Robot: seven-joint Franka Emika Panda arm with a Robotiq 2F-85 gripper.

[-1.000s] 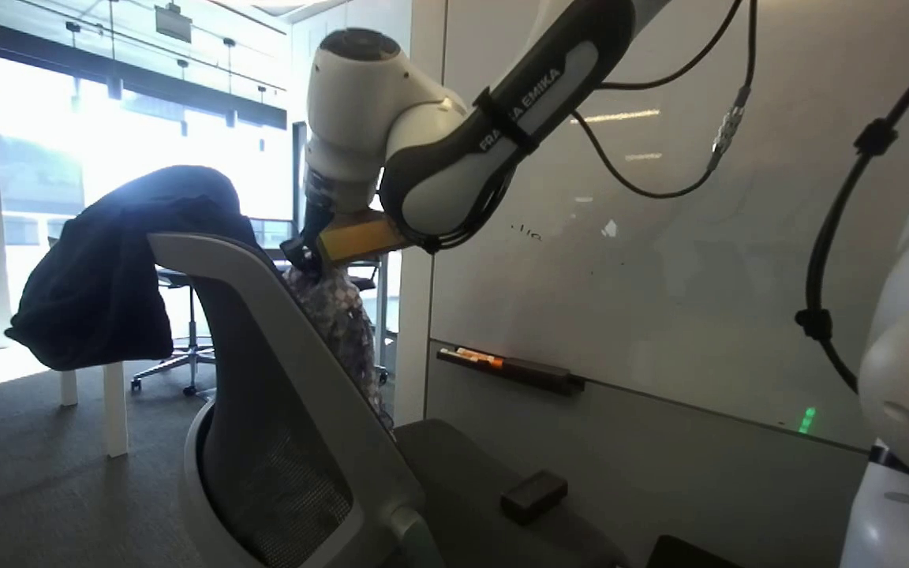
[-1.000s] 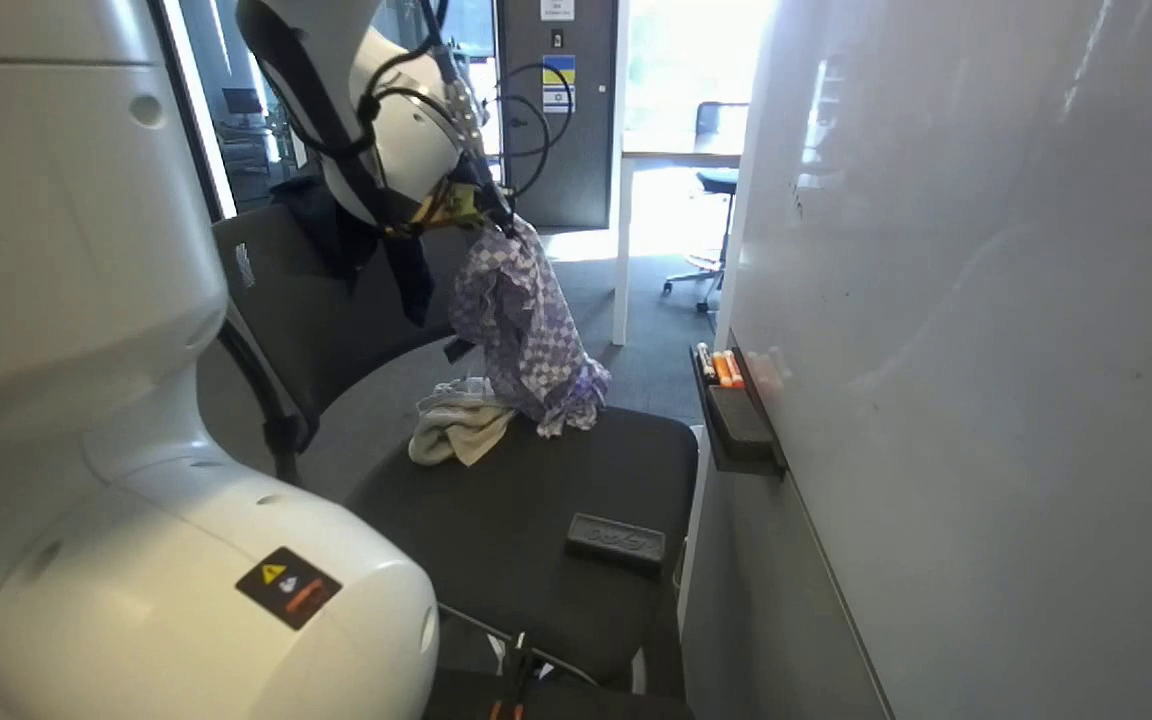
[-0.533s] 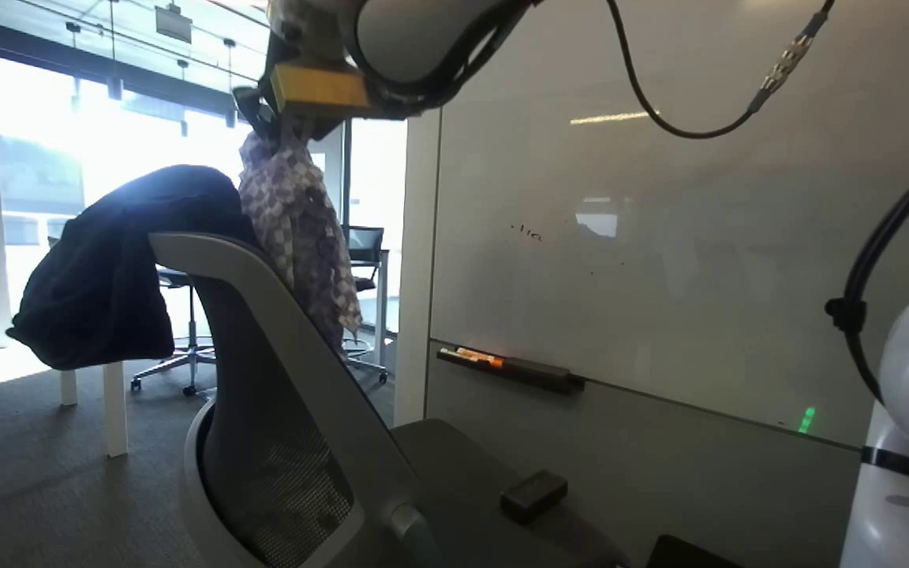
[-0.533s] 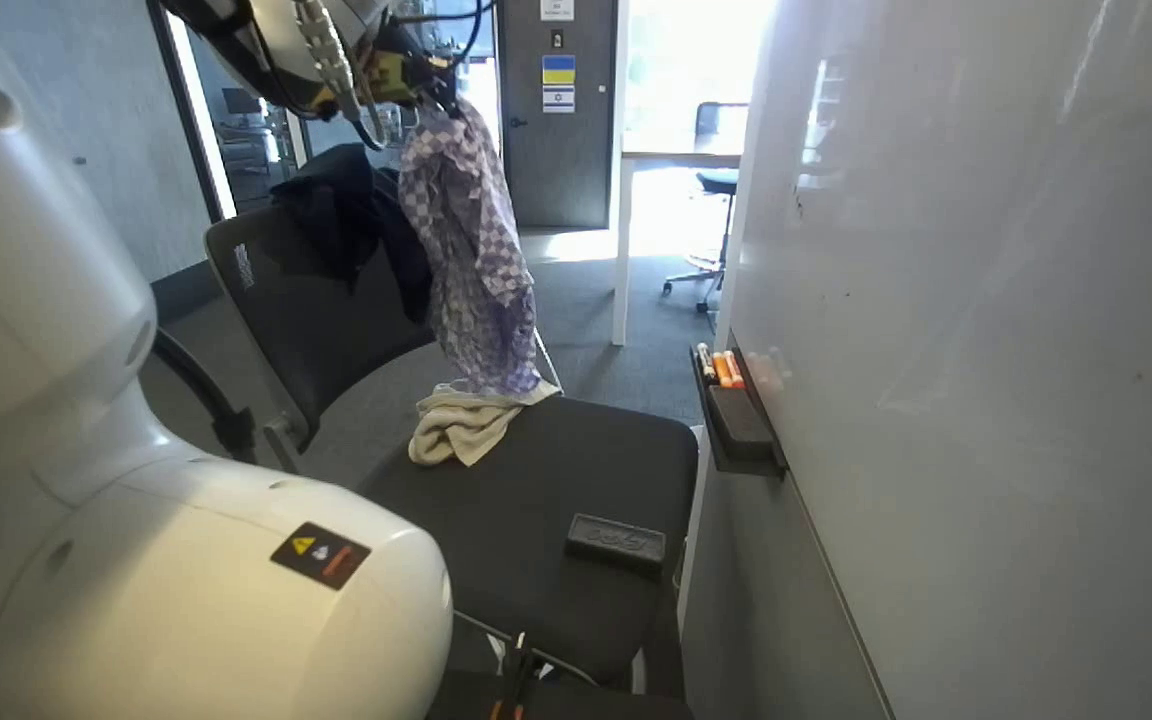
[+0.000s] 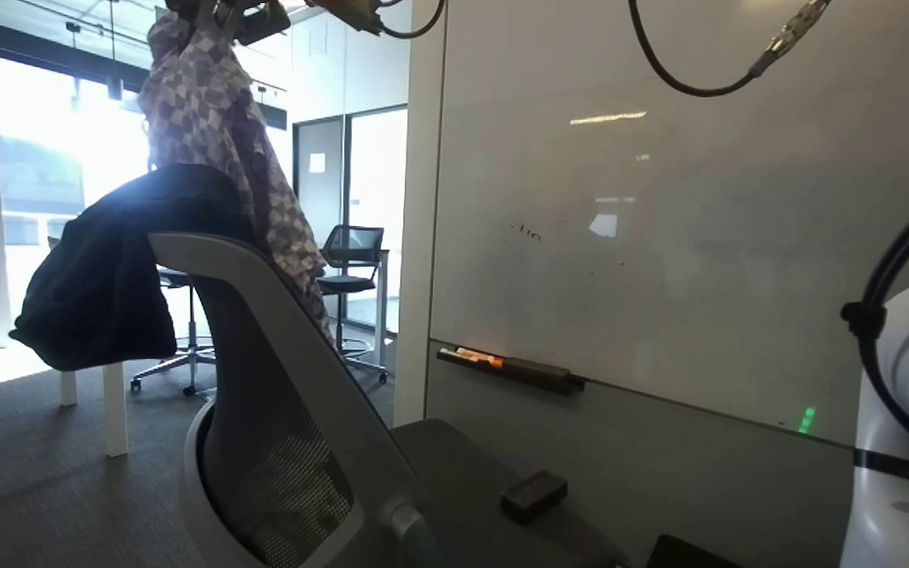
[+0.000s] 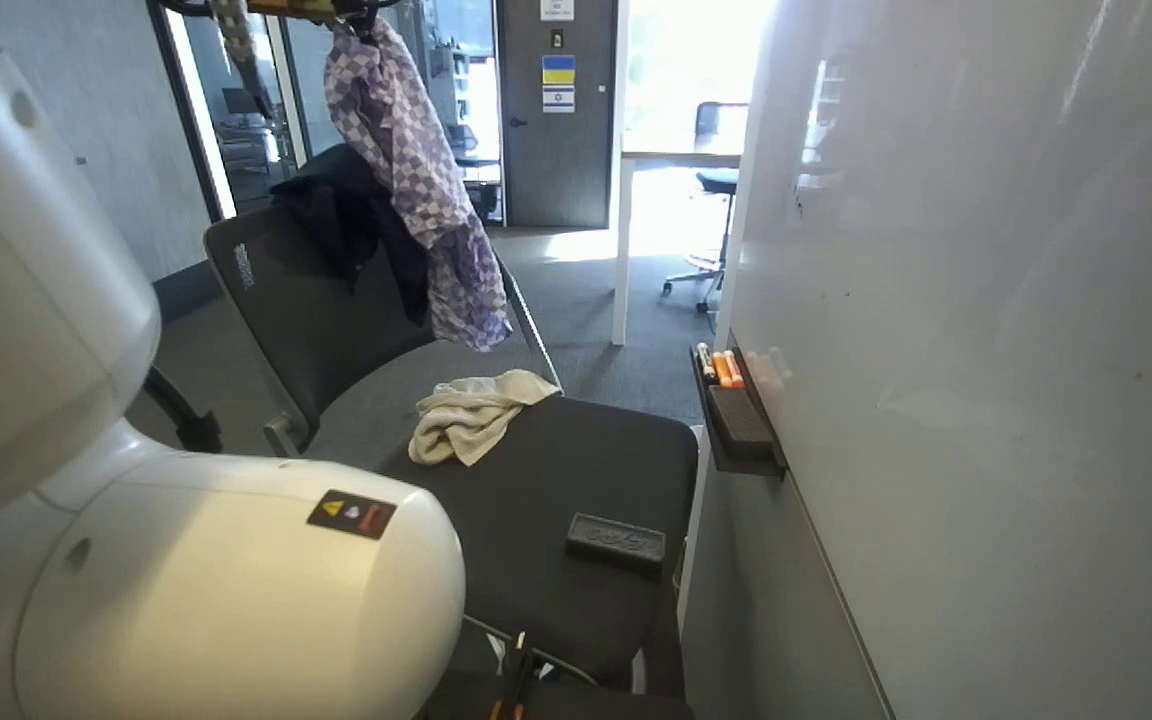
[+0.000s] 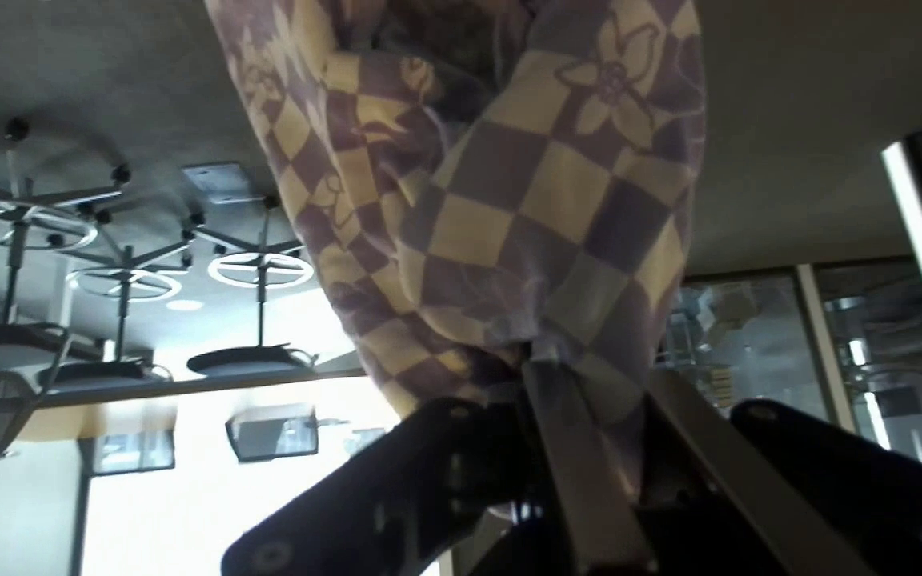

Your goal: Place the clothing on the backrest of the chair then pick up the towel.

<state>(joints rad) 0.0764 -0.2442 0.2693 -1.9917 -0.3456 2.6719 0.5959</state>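
Observation:
My gripper [image 7: 601, 368] is shut on a purple-and-white checkered cloth [image 7: 541, 208], bunched between the fingers. In both exterior views the cloth [image 5: 210, 118] [image 6: 426, 190] hangs down long, its lower end above the chair seat [image 6: 536, 510]. The gripper is at the top edge of both exterior views [image 5: 222, 12] [image 6: 358, 25], higher than the chair backrest [image 6: 281, 290]. A dark navy garment [image 5: 107, 276] is draped over the backrest's top; it also shows in an exterior view [image 6: 336, 210], partly behind the cloth. A beige towel [image 6: 471, 420] lies crumpled on the seat's rear.
A black eraser [image 6: 616, 540] lies on the seat. A whiteboard [image 6: 986, 300] stands along the seat's side, with a tray [image 6: 736, 420] holding markers and an eraser. A white table [image 6: 681, 157] and other chairs [image 5: 352, 252] stand farther back.
My gripper has risen and moved toward the backrest with the checkered cloth, lifting it off the seat and uncovering more of the beige towel. The navy garment and towel stay in place.

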